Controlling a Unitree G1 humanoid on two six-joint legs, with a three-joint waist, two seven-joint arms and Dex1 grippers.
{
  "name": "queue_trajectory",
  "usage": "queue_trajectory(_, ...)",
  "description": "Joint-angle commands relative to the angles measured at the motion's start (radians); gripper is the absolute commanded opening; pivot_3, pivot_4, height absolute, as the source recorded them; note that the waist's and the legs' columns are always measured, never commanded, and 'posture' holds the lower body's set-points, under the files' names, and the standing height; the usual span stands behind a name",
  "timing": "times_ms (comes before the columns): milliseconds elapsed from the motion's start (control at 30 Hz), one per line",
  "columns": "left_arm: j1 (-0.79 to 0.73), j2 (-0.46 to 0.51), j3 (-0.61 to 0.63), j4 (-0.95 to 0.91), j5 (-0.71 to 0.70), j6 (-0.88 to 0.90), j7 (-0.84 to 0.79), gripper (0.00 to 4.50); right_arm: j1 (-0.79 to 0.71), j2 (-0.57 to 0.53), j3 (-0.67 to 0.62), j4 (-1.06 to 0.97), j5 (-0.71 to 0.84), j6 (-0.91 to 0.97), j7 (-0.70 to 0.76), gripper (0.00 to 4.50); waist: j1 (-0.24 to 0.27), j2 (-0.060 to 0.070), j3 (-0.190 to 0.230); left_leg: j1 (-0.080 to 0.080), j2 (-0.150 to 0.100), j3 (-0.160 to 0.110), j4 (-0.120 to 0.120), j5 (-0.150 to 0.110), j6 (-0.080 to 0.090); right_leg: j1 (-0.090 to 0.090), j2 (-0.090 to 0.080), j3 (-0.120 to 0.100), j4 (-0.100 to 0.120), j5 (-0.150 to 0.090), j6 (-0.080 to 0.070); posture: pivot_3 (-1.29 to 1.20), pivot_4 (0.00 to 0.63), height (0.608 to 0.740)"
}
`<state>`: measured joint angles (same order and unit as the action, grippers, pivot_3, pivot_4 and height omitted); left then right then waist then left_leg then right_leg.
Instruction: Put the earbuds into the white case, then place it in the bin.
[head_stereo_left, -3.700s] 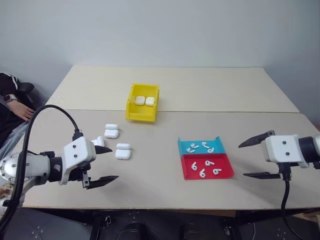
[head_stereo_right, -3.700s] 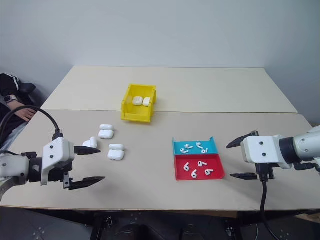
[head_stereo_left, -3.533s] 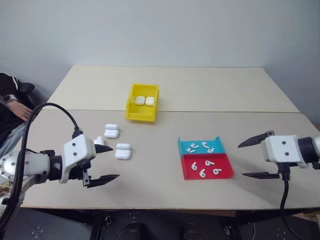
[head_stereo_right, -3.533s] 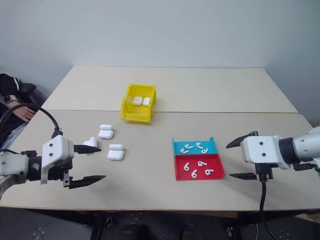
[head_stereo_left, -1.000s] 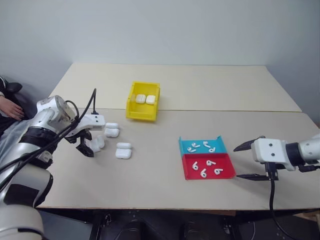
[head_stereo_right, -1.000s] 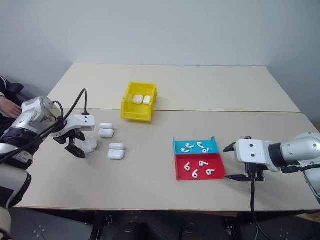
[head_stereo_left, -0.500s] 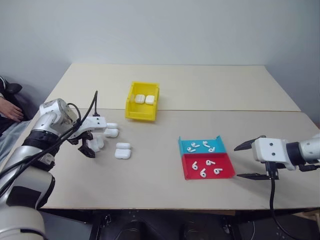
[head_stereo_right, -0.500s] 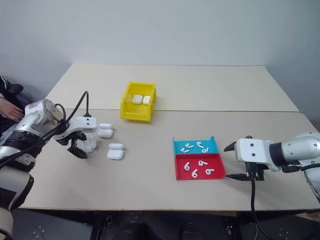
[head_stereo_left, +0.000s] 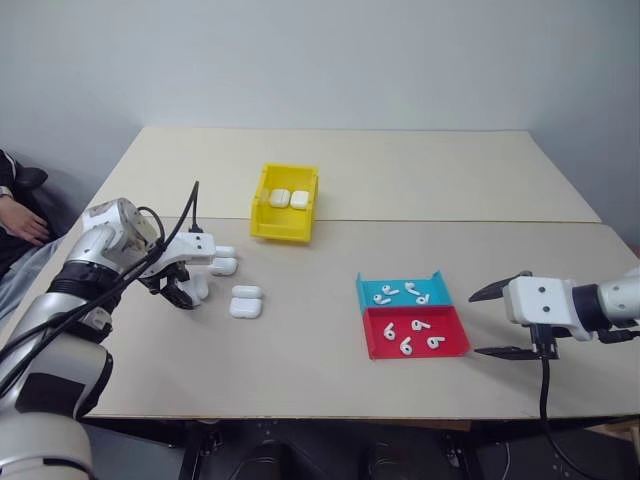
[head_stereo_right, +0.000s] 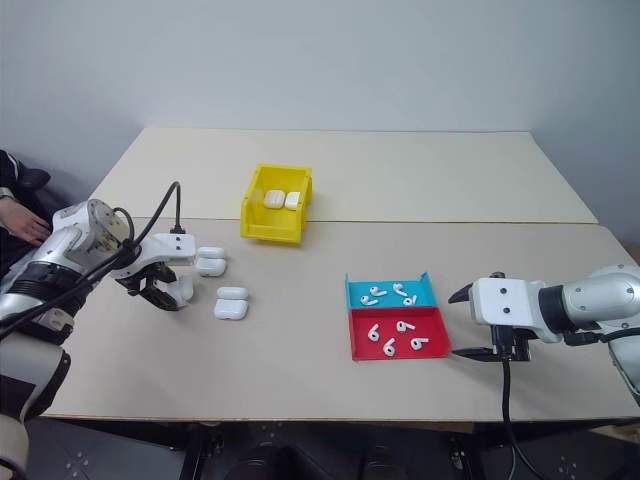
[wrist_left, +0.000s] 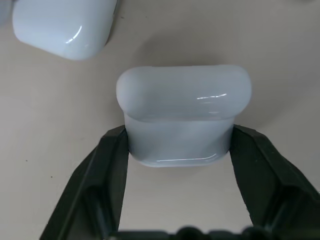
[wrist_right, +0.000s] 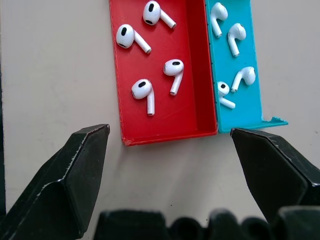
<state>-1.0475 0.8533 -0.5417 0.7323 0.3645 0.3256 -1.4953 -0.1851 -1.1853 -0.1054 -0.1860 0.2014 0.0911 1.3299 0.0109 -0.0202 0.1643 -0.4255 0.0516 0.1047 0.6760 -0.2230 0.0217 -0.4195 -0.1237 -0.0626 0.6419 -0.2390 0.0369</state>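
Note:
My left gripper points down at the left of the table and is shut on a white case, its black fingers pressing both sides. The case stands on the tabletop. Two more white cases lie near it, one behind and one to its right. Several earbuds lie in a red tray, and more earbuds lie in the teal tray behind it. My right gripper hovers open just right of these trays. The yellow bin stands at the table's middle back.
Two white cases lie inside the bin. A person's hand rests beyond the table's left edge. A seam crosses the tabletop behind the trays.
My left arm came up from the table's front to the standing case, and in the last half second its fingers closed on it. The right gripper has stayed open by the trays.

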Motion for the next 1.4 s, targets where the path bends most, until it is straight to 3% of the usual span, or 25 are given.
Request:
queue_trajectory(33,-0.006,0.002,0.014,0.01,0.023,-0.011,0.009,2.75,-0.005,-0.007,-0.021,-0.016,0.007,-0.013,-0.005,4.5,0.0,0.0,0.0,0.0,0.0,0.0,0.0,0.0,0.0,0.0,0.0,0.0,0.0,0.0,0.0,0.0,0.15,0.74)
queue_trajectory(167,0.009,0.023,0.039,-0.026,0.013,-0.047,0.027,2.75,0.002,-0.006,-0.033,-0.026,0.014,-0.008,-0.008,4.5,0.0,0.0,0.0,0.0,0.0,0.0,0.0,0.0,0.0,0.0,0.0,0.0,0.0,0.0,0.0,0.0,0.15,0.74)
queue_trajectory(300,0.075,0.105,0.153,-0.221,-0.092,-0.067,-0.025,2.75,0.018,-0.016,-0.074,-0.059,0.042,0.017,-0.009,4.5,-0.006,0.0,0.0,0.0,0.0,0.0,0.0,0.0,-0.001,-0.001,0.0,0.001,0.0,0.0,0.0,0.0,0.15,0.74)
queue_trajectory(467,0.306,0.191,0.408,-0.572,-0.356,-0.019,-0.053,2.75,0.003,-0.09,-0.094,-0.125,0.072,0.134,0.024,4.5,-0.008,0.001,0.0,0.0,0.001,0.001,0.0,0.001,-0.002,-0.001,0.0,0.002,0.0,0.0,0.0,0.0,0.15,0.74)
queue_trajectory(667,0.532,0.061,0.663,-0.857,-0.655,0.016,0.063,2.75,-0.133,-0.14,0.019,-0.176,0.063,0.189,0.069,4.5,-0.003,0.003,-0.002,0.003,0.002,-0.001,0.0,-0.002,0.003,0.001,0.0,0.001,0.003,-0.001,-0.001,0.0,0.15,0.74)
queue_trajectory(767,0.628,-0.122,0.736,-0.974,-0.795,0.0,0.209,2.75,-0.222,-0.118,0.116,-0.184,0.023,0.146,0.099,4.5,-0.003,0.004,-0.003,0.002,0.001,-0.001,0.0,-0.002,0.003,0.001,0.0,0.002,0.002,-0.001,-0.001,0.0,0.15,0.74)
queue_trajectory(933,0.747,-0.306,0.719,-1.011,-0.811,-0.2,0.287,2.75,-0.333,-0.078,0.242,-0.151,-0.044,0.07,0.164,4.5,-0.004,0.004,-0.003,0.002,0.0,0.0,0.001,0.0,-0.001,0.0,0.0,0.003,0.002,0.0,-0.001,0.0,0.15,0.74)
queue_trajectory(1033,0.827,-0.36,0.683,-0.97,-0.807,-0.334,0.25,2.75,-0.394,-0.044,0.31,-0.135,-0.06,0.058,0.22,4.5,-0.008,0.005,-0.003,0.003,0.001,0.001,0.001,0.0,-0.001,0.001,0.0,0.004,0.002,0.0,-0.001,0.0,0.15,0.74)
queue_trajectory(1133,0.867,-0.415,0.66,-0.93,-0.786,-0.46,0.268,2.76,-0.426,-0.017,0.357,-0.107,-0.098,0.022,0.244,3.98,-0.007,0.005,-0.003,0.004,0.001,0.001,0.0,0.0,0.0,0.001,0.0,0.003,0.002,0.0,-0.002,0.0,0.15,0.74)
queue_trajectory(1200,0.892,-0.419,0.626,-0.915,-0.743,-0.52,0.273,2.76,-0.441,0.008,0.391,-0.081,-0.142,-0.007,0.238,3.3,-0.003,0.005,-0.004,0.004,0.001,0.001,0.001,-0.002,0.003,0.001,0.0,0.003,0.002,0.0,-0.002,0.0,0.15,0.74)
queue_trajectory(1367,0.915,-0.389,0.556,-0.898,-0.713,-0.564,0.259,2.76,-0.463,0.05,0.452,-0.034,-0.225,-0.047,0.239,3.3,0.0,0.006,-0.004,0.003,0.001,0.001,0.0,-0.002,0.003,0.001,0.0,0.003,0.001,0.0,-0.002,0.0,0.15,0.74)
queue_trajectory(1400,0.914,-0.389,0.549,-0.896,-0.715,-0.569,0.263,2.76,-0.468,0.058,0.464,-0.027,-0.241,-0.056,0.241,3.13,0.0,0.006,-0.004,0.003,0.001,0.001,0.0,-0.002,0.003,0.001,0.0,0.003,0.001,0.0,-0.002,0.0,0.15,0.74)
